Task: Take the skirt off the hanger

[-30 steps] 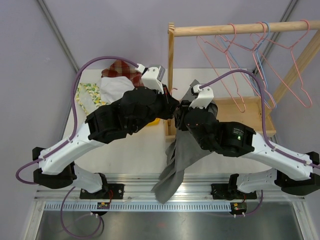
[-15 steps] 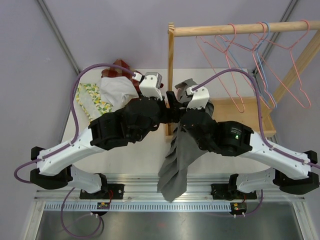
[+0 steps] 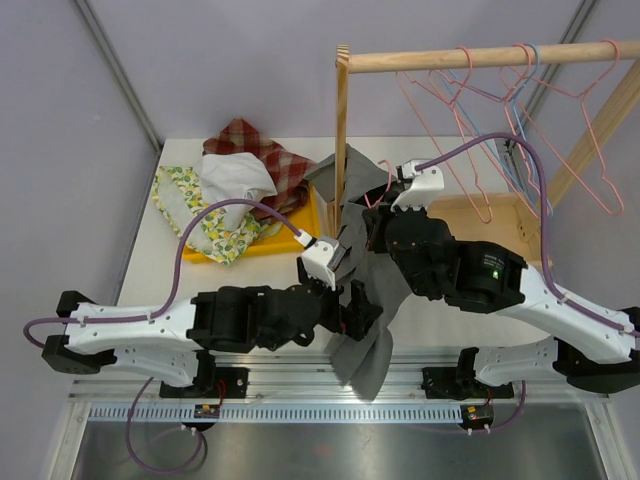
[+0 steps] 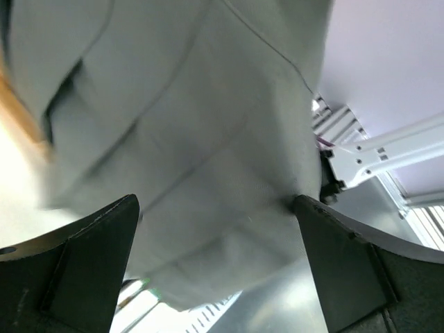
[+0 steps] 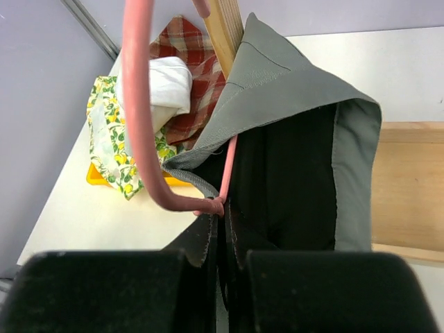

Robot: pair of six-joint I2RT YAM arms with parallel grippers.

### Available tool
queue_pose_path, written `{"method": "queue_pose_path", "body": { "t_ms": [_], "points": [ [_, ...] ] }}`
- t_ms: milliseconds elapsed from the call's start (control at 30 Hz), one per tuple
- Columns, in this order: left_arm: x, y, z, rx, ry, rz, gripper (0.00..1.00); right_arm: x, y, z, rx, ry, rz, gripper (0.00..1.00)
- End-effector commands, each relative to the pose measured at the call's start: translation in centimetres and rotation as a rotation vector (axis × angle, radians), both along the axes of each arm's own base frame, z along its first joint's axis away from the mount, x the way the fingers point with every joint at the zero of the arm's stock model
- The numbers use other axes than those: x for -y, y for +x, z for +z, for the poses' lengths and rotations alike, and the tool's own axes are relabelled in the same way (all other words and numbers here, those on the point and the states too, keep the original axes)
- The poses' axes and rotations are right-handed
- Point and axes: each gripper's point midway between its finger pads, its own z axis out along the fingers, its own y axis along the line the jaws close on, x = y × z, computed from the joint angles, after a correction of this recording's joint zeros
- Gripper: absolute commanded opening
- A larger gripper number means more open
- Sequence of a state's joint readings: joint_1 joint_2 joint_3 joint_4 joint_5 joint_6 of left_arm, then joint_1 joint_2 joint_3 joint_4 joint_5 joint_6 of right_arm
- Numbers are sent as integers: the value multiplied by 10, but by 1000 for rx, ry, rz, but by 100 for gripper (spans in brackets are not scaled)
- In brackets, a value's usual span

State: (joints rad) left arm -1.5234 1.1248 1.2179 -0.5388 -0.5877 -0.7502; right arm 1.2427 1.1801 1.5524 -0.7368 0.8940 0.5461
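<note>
The grey skirt [image 3: 365, 355] hangs on a pink hanger [image 5: 139, 111], its lower end drooping past the table's near edge. In the right wrist view the skirt [image 5: 291, 90] shows its dark lining. My right gripper [image 5: 223, 232] is shut on the hanger where its hook meets the arms, with the skirt's waistband beside it. In the top view that gripper [image 3: 374, 232] is next to the wooden post. My left gripper [image 3: 358, 310] is low by the skirt's lower half. It [image 4: 218, 239] stands wide open, with grey fabric [image 4: 194, 139] just ahead of the fingers and nothing gripped.
A yellow tray [image 3: 290, 240] at the back left holds a pile of clothes [image 3: 235, 175]. A wooden rack post [image 3: 342, 120] rises just behind the skirt. Its rod carries several pink and blue hangers [image 3: 520, 100] above a wooden base [image 3: 495, 225].
My left gripper let go, opened wide and dropped toward the near edge beside the skirt's lower half. The right gripper closed on the hanger and the skirt's top rose near the post.
</note>
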Motion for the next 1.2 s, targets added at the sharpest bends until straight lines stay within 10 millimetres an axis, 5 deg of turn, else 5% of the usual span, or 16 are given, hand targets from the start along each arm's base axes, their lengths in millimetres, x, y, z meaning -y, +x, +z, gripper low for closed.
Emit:
{"method": "queue_pose_path", "body": {
  "t_ms": [0,233,400,433,500,700,833,967,1167],
  "points": [
    [31,-24,28,-19,-156,-73,99,-3,5,45,55,203,-36,0],
    [45,-19,49,57,-121,-25,94,-3,3,45,39,211,-30,0],
    [36,-3,37,75,-56,93,39,4,0,49,37,227,-27,0],
    [33,1,34,79,-43,115,18,6,-2,52,36,237,-22,0],
    [23,9,26,92,-12,174,0,9,-4,53,34,252,-17,0],
    [17,12,18,108,28,201,0,15,-5,54,42,264,-21,4],
    [19,9,11,112,55,211,0,17,-4,58,55,267,-28,52],
    [21,6,9,139,93,225,0,17,-3,61,62,263,-31,73],
    [23,1,10,157,116,236,0,15,-2,62,65,257,-38,75]
  ]
}}
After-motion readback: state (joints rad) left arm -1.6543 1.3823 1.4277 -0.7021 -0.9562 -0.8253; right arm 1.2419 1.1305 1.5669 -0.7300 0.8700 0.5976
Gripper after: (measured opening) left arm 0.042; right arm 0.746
